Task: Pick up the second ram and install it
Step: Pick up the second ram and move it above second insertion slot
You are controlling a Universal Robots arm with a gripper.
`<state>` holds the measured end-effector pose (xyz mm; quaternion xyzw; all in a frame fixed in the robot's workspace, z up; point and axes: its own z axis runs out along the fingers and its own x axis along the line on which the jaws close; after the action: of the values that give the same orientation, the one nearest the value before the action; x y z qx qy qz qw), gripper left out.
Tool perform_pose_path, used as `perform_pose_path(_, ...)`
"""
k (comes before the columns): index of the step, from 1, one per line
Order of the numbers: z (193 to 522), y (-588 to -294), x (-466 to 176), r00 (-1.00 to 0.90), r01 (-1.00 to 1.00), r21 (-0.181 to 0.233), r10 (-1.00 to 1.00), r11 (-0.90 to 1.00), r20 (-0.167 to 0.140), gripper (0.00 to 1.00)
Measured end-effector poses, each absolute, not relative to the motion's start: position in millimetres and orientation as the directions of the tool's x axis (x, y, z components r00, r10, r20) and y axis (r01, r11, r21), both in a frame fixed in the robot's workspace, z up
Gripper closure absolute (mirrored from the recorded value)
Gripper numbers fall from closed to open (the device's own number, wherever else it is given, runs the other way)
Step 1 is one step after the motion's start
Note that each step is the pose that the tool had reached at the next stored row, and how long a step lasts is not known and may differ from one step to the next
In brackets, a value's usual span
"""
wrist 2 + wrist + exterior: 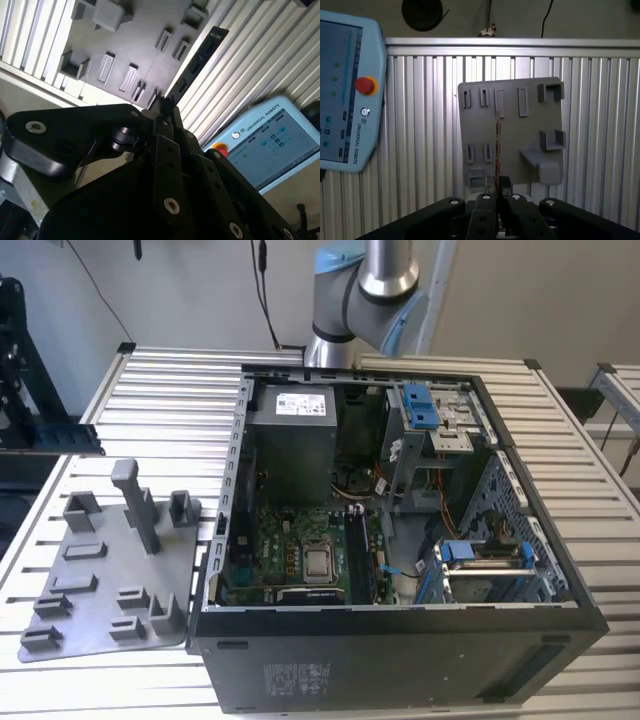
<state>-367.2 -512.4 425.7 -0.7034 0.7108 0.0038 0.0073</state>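
Since the second ram [197, 62] is gripped by the hand [163, 107] over the grey holder tray [130, 35], picking is judged done; installation in the computer case [400, 660] is left

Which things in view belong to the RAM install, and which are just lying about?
Job in hand:
second ram, clamped in the gripper jaws
motherboard
open computer case

Lying about:
grey holder tray
teach pendant
slatted table
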Motion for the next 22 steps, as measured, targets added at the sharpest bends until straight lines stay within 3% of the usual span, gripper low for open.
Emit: perform_pose_path(22, 426, -512, -271, -0.010, -1.000, -0.005, -1.000, 0.011, -0.016, 0.86)
